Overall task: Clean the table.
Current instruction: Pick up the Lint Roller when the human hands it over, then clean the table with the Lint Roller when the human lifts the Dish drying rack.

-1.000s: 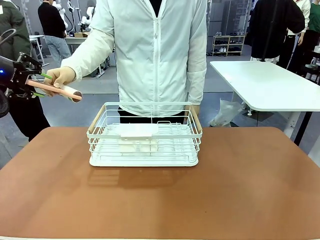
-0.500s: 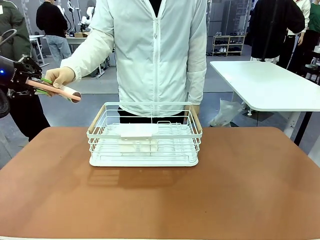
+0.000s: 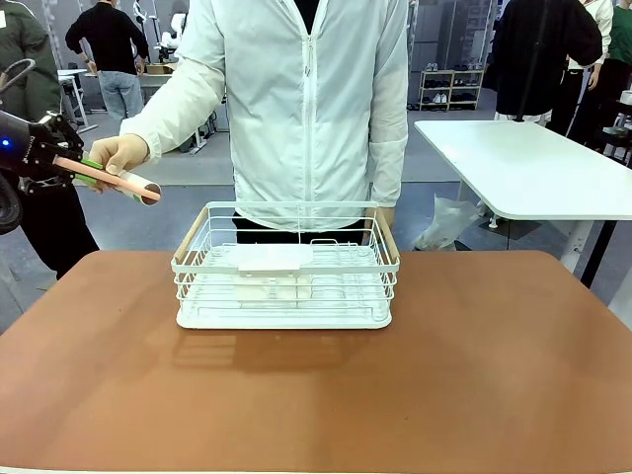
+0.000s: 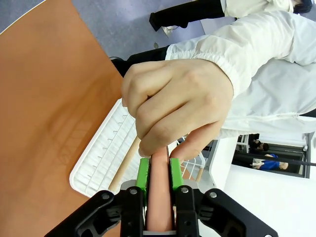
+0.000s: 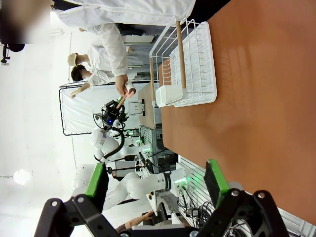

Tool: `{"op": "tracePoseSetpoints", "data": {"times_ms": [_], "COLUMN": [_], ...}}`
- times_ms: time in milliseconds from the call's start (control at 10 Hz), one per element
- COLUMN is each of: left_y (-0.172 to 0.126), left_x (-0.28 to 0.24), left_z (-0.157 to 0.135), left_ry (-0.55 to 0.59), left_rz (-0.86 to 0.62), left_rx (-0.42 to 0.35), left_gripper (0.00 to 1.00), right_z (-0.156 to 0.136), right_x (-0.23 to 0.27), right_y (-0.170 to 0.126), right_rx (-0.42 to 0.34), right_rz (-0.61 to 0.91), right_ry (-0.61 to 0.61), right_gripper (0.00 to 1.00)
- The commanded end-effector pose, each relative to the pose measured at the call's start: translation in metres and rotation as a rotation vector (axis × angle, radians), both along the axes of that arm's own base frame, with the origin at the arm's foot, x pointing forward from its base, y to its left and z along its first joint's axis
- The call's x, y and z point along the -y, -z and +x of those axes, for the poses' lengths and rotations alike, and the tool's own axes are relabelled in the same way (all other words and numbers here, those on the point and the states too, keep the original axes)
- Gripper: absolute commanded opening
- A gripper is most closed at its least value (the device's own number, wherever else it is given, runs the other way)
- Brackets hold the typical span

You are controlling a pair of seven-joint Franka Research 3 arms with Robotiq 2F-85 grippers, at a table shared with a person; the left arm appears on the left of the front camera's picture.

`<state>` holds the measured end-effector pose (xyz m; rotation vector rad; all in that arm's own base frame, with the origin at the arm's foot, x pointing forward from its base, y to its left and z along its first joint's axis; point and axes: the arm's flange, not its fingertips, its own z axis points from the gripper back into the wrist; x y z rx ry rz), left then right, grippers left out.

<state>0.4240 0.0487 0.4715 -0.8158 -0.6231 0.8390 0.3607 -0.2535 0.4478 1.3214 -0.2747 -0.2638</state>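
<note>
Left gripper clamping pink tube (hand gripping too), rack on table

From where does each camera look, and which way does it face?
Front: between the arms, facing across the table at the person; left gripper at picture left.
Left wrist: along its fingers, shut on the pink tube the person's hand holds.
Right wrist: rolled, looking along the table, right gripper open at bottom.
All share the white rack.

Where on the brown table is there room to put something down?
The table is bare in front of the white rack and on both sides of it. Crowded past the far left corner, where the left gripper and a person's hand hold a pink tube.
</note>
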Motion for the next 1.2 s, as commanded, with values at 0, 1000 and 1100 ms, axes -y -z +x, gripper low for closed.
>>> {"op": "tracePoseSetpoints", "data": {"times_ms": [0, 1000, 1100], "left_y": [0.0019, 0.0, 0.0], "left_x": [-0.0043, 0.0, 0.0], "left_z": [0.0027, 0.0, 0.0], "left_ry": [-0.004, 0.0, 0.0], "left_rz": [-0.024, 0.0, 0.0], "left_rx": [0.042, 0.0, 0.0], "left_gripper": [0.02, 0.02, 0.02], "right_z": [-0.0019, -0.0019, -0.0019], "right_x": [0.001, 0.001, 0.001], "right_y": [-0.0018, -0.0018, -0.0018], "right_rx": [0.003, 0.003, 0.003], "right_rz": [-0.001, -0.001, -0.001], "right_ry": [-0.001, -0.001, -0.001], "right_gripper": [1.0, 1.0, 1.0]}}
